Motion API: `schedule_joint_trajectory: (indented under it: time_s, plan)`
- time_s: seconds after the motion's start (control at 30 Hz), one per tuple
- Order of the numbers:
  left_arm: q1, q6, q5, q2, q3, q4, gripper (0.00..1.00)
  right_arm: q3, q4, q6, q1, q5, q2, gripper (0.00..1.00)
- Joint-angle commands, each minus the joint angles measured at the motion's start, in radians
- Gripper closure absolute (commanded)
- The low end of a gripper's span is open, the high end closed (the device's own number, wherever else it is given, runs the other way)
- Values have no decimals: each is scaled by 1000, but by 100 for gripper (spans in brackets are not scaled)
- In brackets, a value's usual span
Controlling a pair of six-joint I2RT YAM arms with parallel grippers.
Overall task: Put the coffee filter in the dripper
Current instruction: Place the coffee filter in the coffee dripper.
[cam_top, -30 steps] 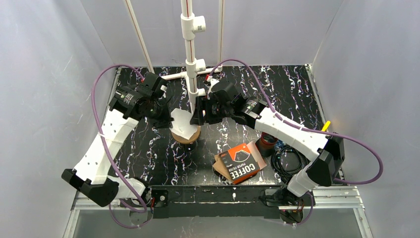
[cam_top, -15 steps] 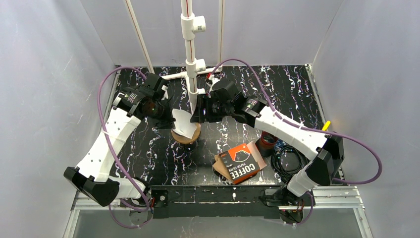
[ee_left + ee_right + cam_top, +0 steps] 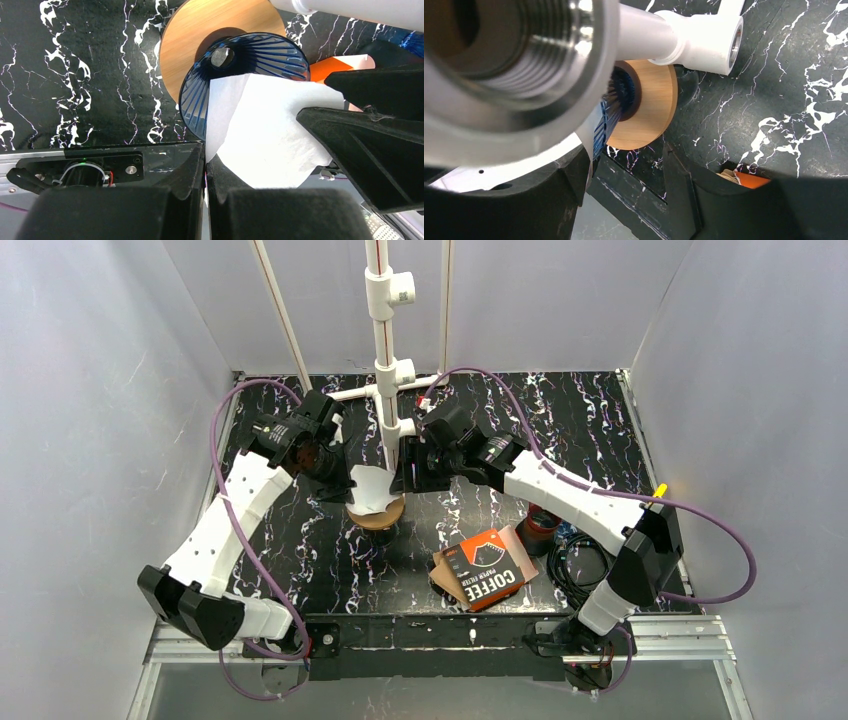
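**Left arm** [image 3: 225, 530]: the elbow sits low at the near left corner. The forearm rises forward and inward, and the wrist bends toward the centre. The left fingers [image 3: 192, 172] are pressed together on one edge of the coffee filter [image 3: 265, 135]. The paper comes up from between them.

**Right arm** [image 3: 570, 495]: the elbow sits at the near right. The forearm reaches forward and leftward across the surface [image 3: 290, 550], and its wrist meets the left one over the dripper [image 3: 195, 102]. The right fingers [image 3: 370, 150] stand apart at a moderate width. The filter's opposite edge lies in the gap between them. One finger overlaps the paper in the left wrist view, but contact cannot be confirmed.

**Coffee filter:** white paper, partly opened, held over the dripper's mouth. One corner reaches inside the cone and the rest stands above the rim. Whether it is seated cannot be told.

**Dripper:** a blue ribbed cone on a round wooden base. It stands on the surface just in front of the white pole [image 3: 381, 360].

**Other items:** an orange filter packet [image 3: 487, 575] lies flat to the near right, apart from the dripper.
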Motion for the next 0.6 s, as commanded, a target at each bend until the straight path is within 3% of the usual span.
schedule_joint_trajectory:
  time_s: [0.0,0.3,0.57]
  plan:
    - [13,21,0,-3,-18,-11,100,51,-9,14,-7,-1,0,37]
    - [34,33,-19,48,20,-39,90,54,5,39,-28,-41,15,37]
    - [42,61,-50,78,105,-78,56,49,33,45,-47,-75,13,35]
